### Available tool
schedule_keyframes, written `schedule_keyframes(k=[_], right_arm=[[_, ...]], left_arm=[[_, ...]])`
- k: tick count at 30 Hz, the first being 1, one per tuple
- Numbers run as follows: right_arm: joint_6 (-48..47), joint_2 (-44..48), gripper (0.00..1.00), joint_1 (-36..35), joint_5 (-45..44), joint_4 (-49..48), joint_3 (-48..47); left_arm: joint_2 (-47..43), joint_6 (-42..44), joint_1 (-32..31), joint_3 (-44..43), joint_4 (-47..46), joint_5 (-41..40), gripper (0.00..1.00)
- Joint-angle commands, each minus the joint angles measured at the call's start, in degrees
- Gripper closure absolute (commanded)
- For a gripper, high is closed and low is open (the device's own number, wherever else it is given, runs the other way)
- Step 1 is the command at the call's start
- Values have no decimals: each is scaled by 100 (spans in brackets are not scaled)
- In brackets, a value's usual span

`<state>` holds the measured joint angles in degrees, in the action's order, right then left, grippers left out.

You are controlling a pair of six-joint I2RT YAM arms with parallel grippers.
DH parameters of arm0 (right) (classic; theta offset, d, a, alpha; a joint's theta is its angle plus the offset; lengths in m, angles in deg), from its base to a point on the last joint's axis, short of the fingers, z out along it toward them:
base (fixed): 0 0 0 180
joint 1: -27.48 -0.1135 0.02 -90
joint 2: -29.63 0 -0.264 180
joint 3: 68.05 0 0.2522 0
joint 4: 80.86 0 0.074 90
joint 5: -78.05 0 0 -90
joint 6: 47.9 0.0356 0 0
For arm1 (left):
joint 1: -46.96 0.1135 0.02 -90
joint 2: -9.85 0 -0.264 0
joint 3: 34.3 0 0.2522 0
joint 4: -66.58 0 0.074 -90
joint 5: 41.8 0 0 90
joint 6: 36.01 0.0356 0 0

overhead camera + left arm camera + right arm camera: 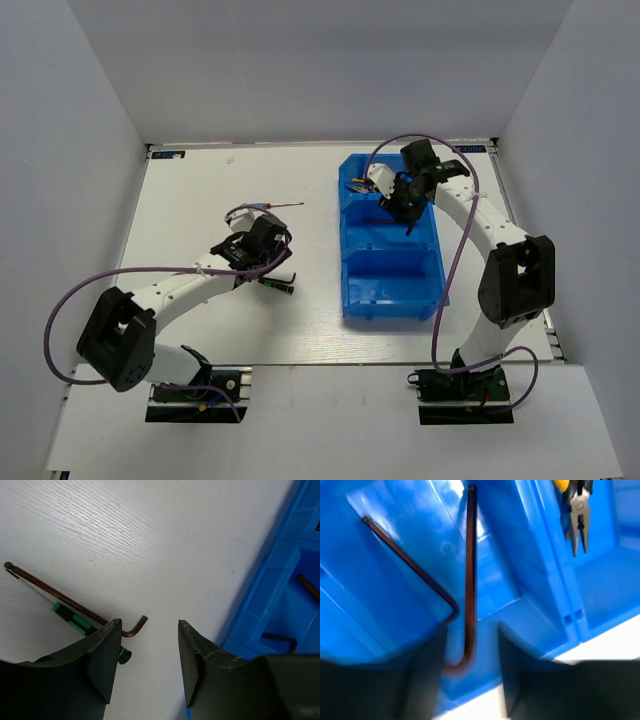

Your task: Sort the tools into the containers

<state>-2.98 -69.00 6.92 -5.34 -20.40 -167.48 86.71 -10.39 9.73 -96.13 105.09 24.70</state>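
My left tool (270, 252) hovers over the tabletop (200, 190), near a screwdriver (278, 284). I see a thin rod (285, 206) lying farther back. My right tool (407, 215) hangs over the blue bin (390, 300), with pliers (358, 185) in the far compartment.

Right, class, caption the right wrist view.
Right claw open over two hex keys in the blue bin, pliers in the next compartment.

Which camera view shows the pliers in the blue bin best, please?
The right wrist view: the pliers appear close, tips clear, handles cropped. The top external view shows them only as a small yellow speck; the left wrist view misses them.
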Motion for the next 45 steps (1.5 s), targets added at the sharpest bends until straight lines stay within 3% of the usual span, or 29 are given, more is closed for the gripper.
schedule_keyframes(k=[1,2,7,10,15,40,45], right_arm=[[-291,45,44,157,349,305,-99],[-265,63,39,201,445,348,-82],[-46,562,38,403,947,331,85],[192,836,38,464,1201,130,234],[376,1021,38,570,1421,86,296],[737,1241,38,755,2011,94,244],[799,1302,38,728,2186,217,173]], left_arm=[[214,-109,-3,-254,-313,57,45],[398,-171,-3,-255,-313,57,47],[734,-224,-3,-317,-313,162,59],[804,-277,-3,-369,-138,215,59],[804,-479,-109,-309,284,285,43],[216,-813,-109,649,689,329,43],[575,-866,-3,528,601,172,42]])
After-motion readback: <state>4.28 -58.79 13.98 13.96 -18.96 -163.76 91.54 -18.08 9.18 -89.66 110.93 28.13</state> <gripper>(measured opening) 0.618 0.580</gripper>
